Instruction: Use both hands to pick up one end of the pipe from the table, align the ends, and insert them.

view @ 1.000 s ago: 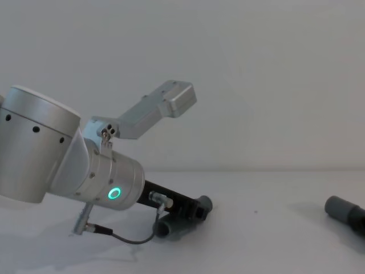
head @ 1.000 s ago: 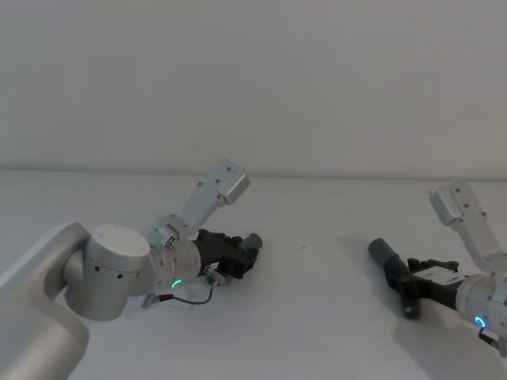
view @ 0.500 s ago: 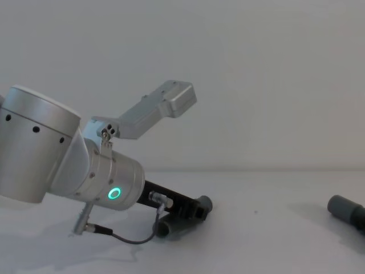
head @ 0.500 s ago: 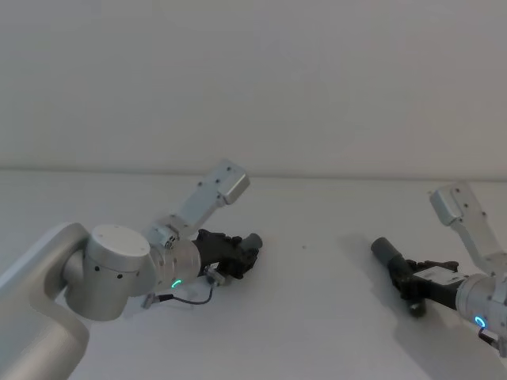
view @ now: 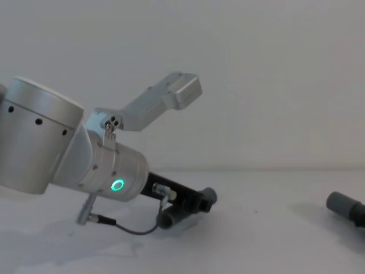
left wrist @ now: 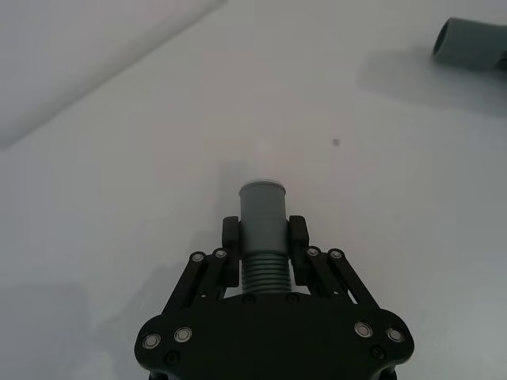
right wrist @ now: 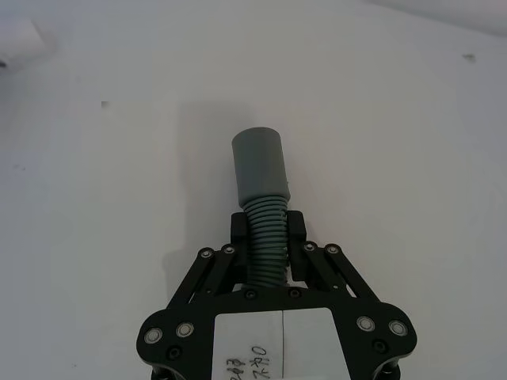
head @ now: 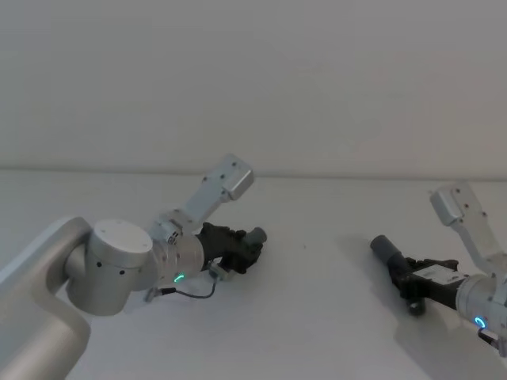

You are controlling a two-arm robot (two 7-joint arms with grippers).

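My left gripper [head: 242,247] is shut on the ribbed middle of one dark grey pipe piece [left wrist: 262,226], whose smooth cuff end sticks out past the fingers [left wrist: 230,231]. In the chest view this piece [view: 209,196] sits tilted, just above the white table [head: 317,317]. On the right, my right gripper [head: 409,273] is shut on the ribbed part of the other pipe piece [right wrist: 260,170]. Its smooth grey end [head: 380,246] points toward the table's middle. The two pieces are far apart, with the right one's end [left wrist: 471,43] far off in the left wrist view.
A plain pale wall stands behind the table. A thin black cable [view: 134,230] hangs below my left wrist, near the table surface. A small dark speck [head: 303,247] marks the table between the two pieces.
My left gripper has risen a little and shifted right with its pipe piece. The right gripper and its piece stayed almost in place.
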